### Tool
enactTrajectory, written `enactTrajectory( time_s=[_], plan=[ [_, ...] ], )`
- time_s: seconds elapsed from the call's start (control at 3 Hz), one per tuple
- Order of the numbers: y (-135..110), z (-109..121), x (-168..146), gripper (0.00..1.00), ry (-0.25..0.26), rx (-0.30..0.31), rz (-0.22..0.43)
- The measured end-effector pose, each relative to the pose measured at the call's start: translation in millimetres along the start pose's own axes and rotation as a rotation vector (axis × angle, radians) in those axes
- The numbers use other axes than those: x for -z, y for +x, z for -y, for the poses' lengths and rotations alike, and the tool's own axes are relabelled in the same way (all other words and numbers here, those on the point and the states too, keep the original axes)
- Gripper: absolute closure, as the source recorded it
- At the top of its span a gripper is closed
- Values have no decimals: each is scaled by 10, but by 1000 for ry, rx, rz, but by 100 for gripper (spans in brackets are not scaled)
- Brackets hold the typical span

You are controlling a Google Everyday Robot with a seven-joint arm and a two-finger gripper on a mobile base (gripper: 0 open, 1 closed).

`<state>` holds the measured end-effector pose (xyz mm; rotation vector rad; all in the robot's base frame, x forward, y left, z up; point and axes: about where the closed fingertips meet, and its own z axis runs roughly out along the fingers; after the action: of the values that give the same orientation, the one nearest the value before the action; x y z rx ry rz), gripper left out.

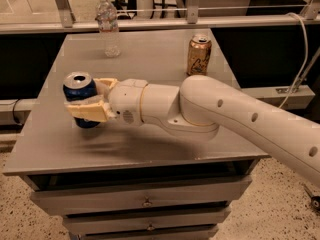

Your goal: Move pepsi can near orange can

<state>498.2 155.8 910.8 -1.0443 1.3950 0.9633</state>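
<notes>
The pepsi can [78,88] stands upright, long axis vertical, silver top up, at the worktop's [150,46] left side; the orange can [199,55] is well apart, far right. The pincer [85,97] is clamped on the pepsi can, one finger on each side.

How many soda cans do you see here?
2. The pepsi can sits in the gripper over the left side of the table; the orange can stands upright toward the back right. The arm could hide another.

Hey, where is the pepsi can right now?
In the camera view the pepsi can is at the left side of the table, clamped between the jaws of the gripper, well short of the orange can at the back right.
</notes>
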Motion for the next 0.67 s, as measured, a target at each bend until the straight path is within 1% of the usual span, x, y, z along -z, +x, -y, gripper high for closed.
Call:
enactTrajectory(
  time_s=[0.33, 0.67],
  plan=[
    [0, -1, -1, 100, 0, 0, 0],
    [-36, 219, 431, 100, 110, 45, -52]
  ],
)
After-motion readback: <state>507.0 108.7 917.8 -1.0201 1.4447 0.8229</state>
